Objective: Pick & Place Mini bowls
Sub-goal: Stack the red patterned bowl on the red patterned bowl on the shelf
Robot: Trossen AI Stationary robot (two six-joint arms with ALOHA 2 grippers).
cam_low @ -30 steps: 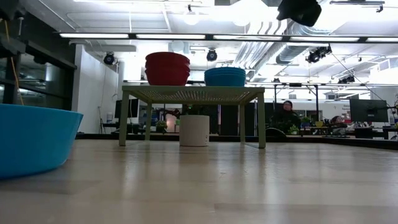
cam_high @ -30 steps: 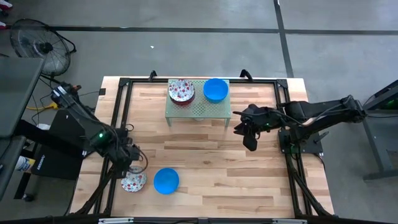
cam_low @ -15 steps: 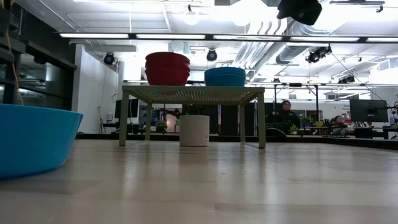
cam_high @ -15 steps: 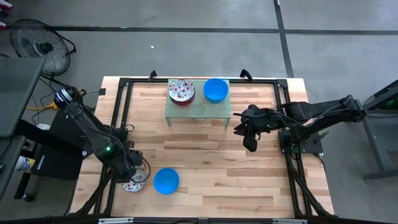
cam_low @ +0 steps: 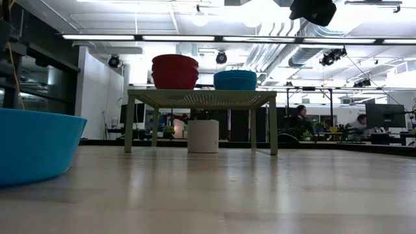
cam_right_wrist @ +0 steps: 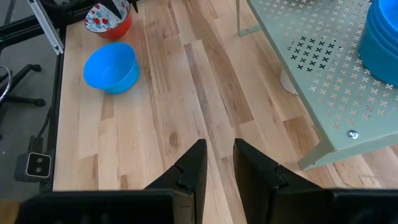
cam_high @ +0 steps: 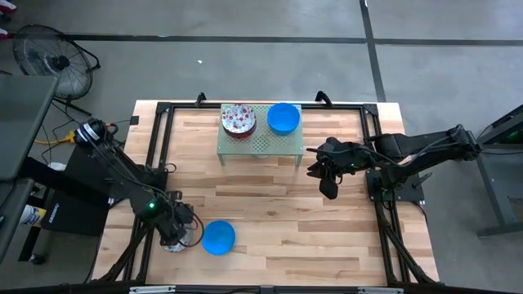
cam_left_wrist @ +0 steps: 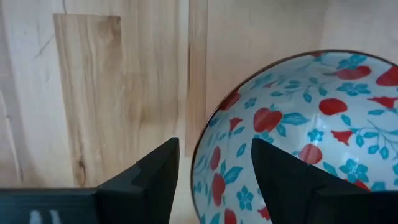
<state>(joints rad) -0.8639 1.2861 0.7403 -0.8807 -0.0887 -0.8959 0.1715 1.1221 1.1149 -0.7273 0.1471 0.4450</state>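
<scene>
The left gripper [cam_left_wrist: 211, 177] is coming down over the floral bowl [cam_left_wrist: 305, 137] at the near left part of the table [cam_high: 270, 196] — a second ago it was sitting a little further back with the bowl showing clear in front of it, and now in the high view the arm is covering most of that bowl. In the left wrist view its fingers [cam_left_wrist: 152, 180] are standing apart, and the bowl's rim is running up between them: one finger is lying outside the wall over bare wood, the other is over the patterned inside. They are not pressing on the rim yet, so I am judging this as the last part of the reach, with the closing pinch and the lift the next things needed.

Just beside that bowl, on the side away from the left arm's base, the loose blue bowl [cam_high: 218, 237] is resting on the wood exactly where it was, untouched.

Further off, the right gripper [cam_high: 325, 173] is hanging above the mid-right of the table, unmoved, its fingers [cam_right_wrist: 189, 165] a narrow way apart and holding nothing.

At the far end the pale green rack [cam_high: 260, 144] is carrying a floral stack [cam_high: 239, 119] and a blue stack [cam_high: 283, 117]. That is suggesting — as a guess only — that the two loose bowls are the ones being handled now, the floral one first.
</scene>
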